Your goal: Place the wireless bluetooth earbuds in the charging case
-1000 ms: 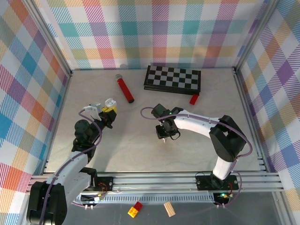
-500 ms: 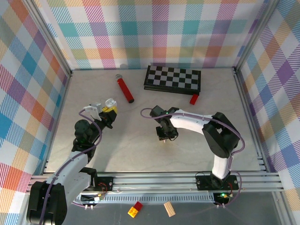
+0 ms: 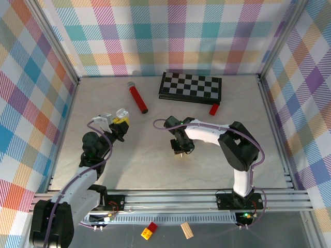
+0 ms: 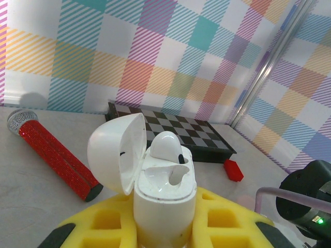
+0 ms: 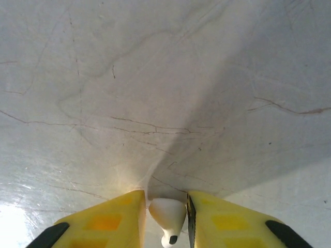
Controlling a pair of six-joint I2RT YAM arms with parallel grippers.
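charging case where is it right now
In the left wrist view the charging case stands open, clamped in the left hand; from above it is at the table's left side, near the red microphone.

Pale, veined bench [image 3: 155, 170], red glitter microphone [image 3: 138, 97] lying at the back left, folded black-and-white chessboard [image 3: 191, 87] at the back centre, small red block [image 3: 214, 109] near its right corner, white earbud [image 5: 166, 213] low against the surface

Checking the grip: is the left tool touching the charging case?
Touching. The left wrist view shows the charging case wedged upright between the left tool's yellow pads, with no gap on either side.
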